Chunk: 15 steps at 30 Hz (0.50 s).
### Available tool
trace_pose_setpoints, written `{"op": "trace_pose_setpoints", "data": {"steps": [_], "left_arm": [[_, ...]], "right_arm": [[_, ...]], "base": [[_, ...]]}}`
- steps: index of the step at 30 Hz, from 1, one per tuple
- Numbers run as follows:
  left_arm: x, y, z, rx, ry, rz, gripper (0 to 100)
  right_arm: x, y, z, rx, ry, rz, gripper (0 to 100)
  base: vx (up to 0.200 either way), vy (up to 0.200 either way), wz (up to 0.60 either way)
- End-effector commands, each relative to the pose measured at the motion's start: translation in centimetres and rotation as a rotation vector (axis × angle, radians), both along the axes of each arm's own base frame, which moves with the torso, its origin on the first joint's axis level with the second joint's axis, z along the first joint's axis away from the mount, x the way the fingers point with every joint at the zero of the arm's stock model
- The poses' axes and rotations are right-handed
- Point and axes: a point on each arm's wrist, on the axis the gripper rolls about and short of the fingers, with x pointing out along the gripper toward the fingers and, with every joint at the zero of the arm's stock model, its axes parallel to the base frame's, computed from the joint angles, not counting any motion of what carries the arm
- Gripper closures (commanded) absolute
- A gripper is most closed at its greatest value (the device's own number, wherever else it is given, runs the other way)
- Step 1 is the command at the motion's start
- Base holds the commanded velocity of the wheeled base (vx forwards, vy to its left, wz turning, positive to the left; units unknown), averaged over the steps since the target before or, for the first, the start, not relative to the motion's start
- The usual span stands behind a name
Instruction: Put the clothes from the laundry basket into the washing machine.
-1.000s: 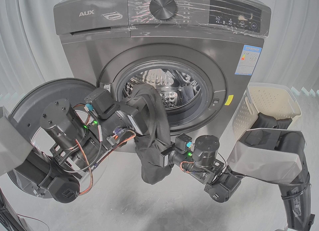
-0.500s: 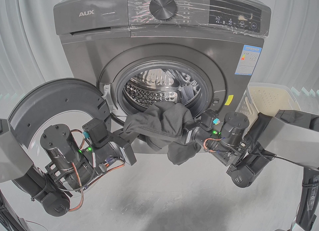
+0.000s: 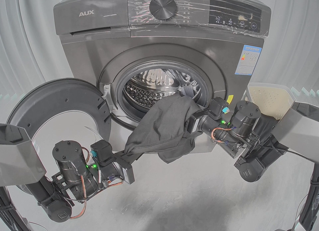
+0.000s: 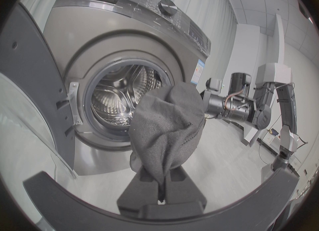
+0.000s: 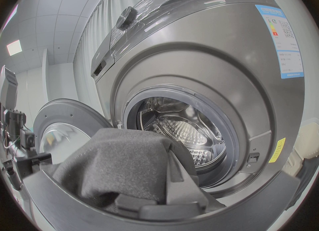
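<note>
Dark grey garment [image 3: 162, 127] stretched between both grippers, low in front of the washing machine [image 3: 159, 42], its upper edge right at the mouth of the open drum [image 3: 149, 87]. Left gripper [image 3: 132, 157] lower and farther out, near the open door [image 3: 56, 105], fingers [image 4: 181, 183] pinched narrow on a fold of the cloth. Right gripper [image 3: 192, 126] just beside the right rim of the opening, fingers [image 5: 179, 178] clamped on the garment's other end, cloth draped over them. Laundry basket [image 3: 270, 99] on the floor at the machine's right.
</note>
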Motion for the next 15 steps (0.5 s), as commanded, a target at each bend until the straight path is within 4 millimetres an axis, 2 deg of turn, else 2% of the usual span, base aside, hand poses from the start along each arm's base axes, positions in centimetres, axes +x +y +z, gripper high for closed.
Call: {"op": "trace_pose_setpoints", "data": {"steps": [1,5,11,15], "left_arm": [[0.1,-0.1,-1.1,0.025,0.034,-0.003,0],[-0.3,0.0,-1.3,0.031,0.048,-0.006,0],[-2.9,1.0,-2.7,0.095,0.135,-0.076,0],[-3.1,0.9,-2.4,0.094,0.119,-0.113,0]], "right_arm": [[-0.2,0.0,0.5,0.011,-0.011,-0.009,100],[-0.2,0.0,0.6,0.012,-0.012,-0.013,100],[0.1,-0.4,0.7,0.015,-0.016,-0.025,100],[-0.1,-0.1,0.5,0.015,-0.010,-0.017,100]], "base": [[0.000,0.000,0.00],[0.000,0.000,0.00],[0.000,0.000,0.00],[0.000,0.000,0.00]]}}
